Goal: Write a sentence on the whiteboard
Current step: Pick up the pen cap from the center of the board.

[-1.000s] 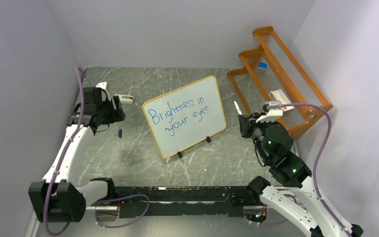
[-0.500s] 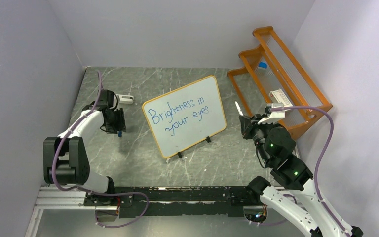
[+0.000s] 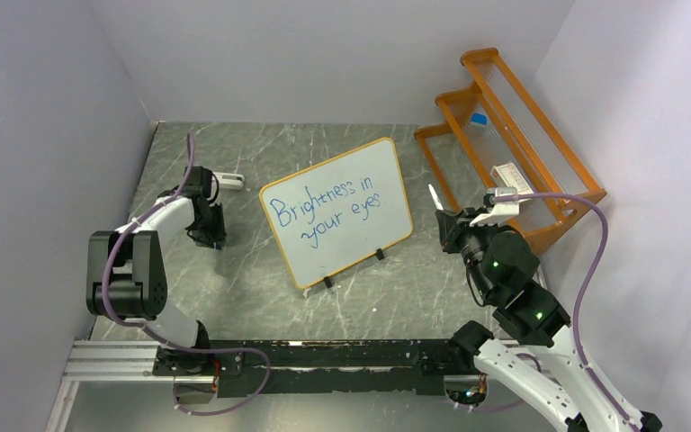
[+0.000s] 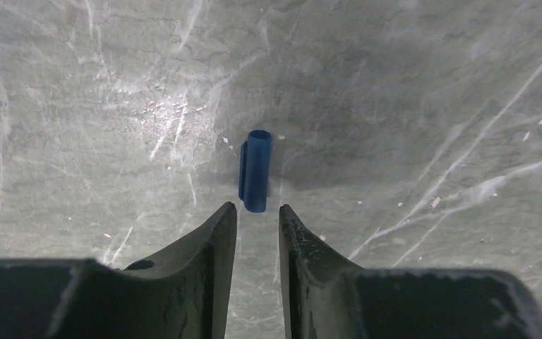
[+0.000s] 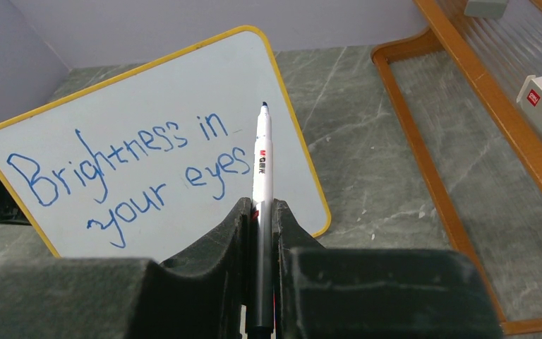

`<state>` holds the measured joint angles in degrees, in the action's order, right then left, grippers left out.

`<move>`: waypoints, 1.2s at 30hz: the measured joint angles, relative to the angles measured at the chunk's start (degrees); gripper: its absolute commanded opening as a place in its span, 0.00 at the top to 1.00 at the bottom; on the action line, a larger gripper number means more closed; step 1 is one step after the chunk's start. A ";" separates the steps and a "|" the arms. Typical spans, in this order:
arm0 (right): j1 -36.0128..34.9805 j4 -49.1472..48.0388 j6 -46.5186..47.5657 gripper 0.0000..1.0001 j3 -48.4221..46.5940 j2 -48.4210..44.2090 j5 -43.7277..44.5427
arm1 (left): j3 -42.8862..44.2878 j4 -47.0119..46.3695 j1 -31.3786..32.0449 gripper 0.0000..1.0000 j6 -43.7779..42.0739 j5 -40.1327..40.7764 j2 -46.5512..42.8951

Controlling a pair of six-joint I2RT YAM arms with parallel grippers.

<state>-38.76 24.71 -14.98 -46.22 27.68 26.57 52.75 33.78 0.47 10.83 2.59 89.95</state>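
The sentence [image 3: 328,209] looks complete on the whiteboard [image 3: 360,250]. Right gripper [image 5: 257,208] clenches the marker [image 5: 261,162]. Left gripper [image 4: 257,206], jaws narrowly parted, meets the blue cap [image 4: 255,171] mid-frame. Next, likely: pinch it squarely.

Blue sentence [image 5: 134,162] "Brightness in your eyes" on whiteboard [image 5: 205,78], "M&G" on marker [image 5: 262,176]
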 measured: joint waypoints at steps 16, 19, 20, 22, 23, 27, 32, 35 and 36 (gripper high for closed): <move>-0.09 0.00 0.00 1.00 0.00 0.22 0.00 | 1.09 -1.38 0.02 0.75 -1.33 1.73 4.92; -0.09 0.00 0.00 1.00 0.00 0.22 0.00 | 1.88 -1.36 0.04 0.80 -1.46 1.68 5.68; -0.09 0.00 0.00 1.00 0.00 0.24 0.00 | 2.10 -1.38 0.13 0.81 -1.55 1.68 5.88; -0.09 0.00 0.00 1.00 0.00 0.35 -0.02 | 2.21 -1.36 0.17 0.84 -1.68 1.68 5.99; -0.09 0.02 0.00 1.00 0.00 0.46 -0.02 | 2.21 -1.36 0.20 0.85 -1.84 1.68 5.97; -0.09 0.00 0.00 1.00 0.00 0.74 -0.07 | 1.92 -1.46 0.22 0.90 -2.12 1.44 5.42; -0.09 0.02 0.00 1.00 0.00 1.22 -0.31 | 0.46 -1.64 0.22 0.95 -2.29 -0.28 3.43; -0.09 0.02 0.00 1.00 0.00 1.46 -0.63 | 0.02 -1.68 0.11 0.95 -2.27 -2.05 1.55; -0.09 0.02 0.00 1.00 0.00 1.46 -0.68 | 0.02 -1.75 0.09 0.95 -2.27 -2.40 1.11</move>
<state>-38.85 24.73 -14.98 -46.22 29.15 25.89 52.77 32.03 0.56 8.56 0.19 91.07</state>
